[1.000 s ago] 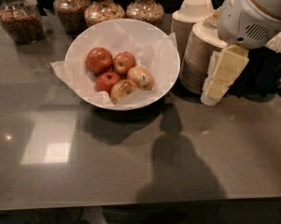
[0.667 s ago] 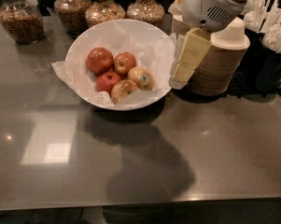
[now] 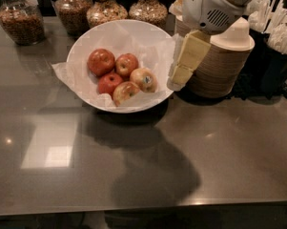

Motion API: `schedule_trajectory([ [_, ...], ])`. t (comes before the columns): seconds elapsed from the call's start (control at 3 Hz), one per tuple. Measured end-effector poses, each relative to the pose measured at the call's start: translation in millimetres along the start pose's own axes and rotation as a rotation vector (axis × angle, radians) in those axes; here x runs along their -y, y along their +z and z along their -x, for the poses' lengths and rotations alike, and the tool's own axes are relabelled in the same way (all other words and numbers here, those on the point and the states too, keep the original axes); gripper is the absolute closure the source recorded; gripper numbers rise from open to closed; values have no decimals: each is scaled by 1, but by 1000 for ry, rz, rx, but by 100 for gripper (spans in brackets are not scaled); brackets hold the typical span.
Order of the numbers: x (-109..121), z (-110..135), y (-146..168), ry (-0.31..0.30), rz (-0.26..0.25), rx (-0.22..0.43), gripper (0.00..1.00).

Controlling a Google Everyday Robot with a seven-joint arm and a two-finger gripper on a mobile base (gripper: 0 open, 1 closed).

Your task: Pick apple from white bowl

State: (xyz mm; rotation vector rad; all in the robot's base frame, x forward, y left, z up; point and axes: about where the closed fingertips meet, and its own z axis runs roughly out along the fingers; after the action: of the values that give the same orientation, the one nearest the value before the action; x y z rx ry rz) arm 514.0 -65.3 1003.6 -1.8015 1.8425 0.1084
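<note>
Now gripper point(image 3: 176, 80) beside white bowl point(image 3: 80, 44) rim, fronting stacked paper bowls point(image 3: 221, 68); jars point(image 3: 105, 11) behind.

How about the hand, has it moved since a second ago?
Yes. The hand swung from before the stacked paper bowls toward the white bowl, now at its right rim.

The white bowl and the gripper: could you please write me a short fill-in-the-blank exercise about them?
1. The white bowl holds ____ apples in all.
2. The apple, the largest and deep red, lies farthest ____ of them in the picture.
3. The gripper hangs at the bowl's ____ rim in the picture, touching no fruit.

Missing words: five; left; right.
</note>
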Motion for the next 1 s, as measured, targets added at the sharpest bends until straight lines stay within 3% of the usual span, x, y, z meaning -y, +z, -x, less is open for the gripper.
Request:
schedule_trajectory([
  [0.33,9,25,36,5,1,108,0],
  [1.0,37,63,92,79,16,310,0],
])
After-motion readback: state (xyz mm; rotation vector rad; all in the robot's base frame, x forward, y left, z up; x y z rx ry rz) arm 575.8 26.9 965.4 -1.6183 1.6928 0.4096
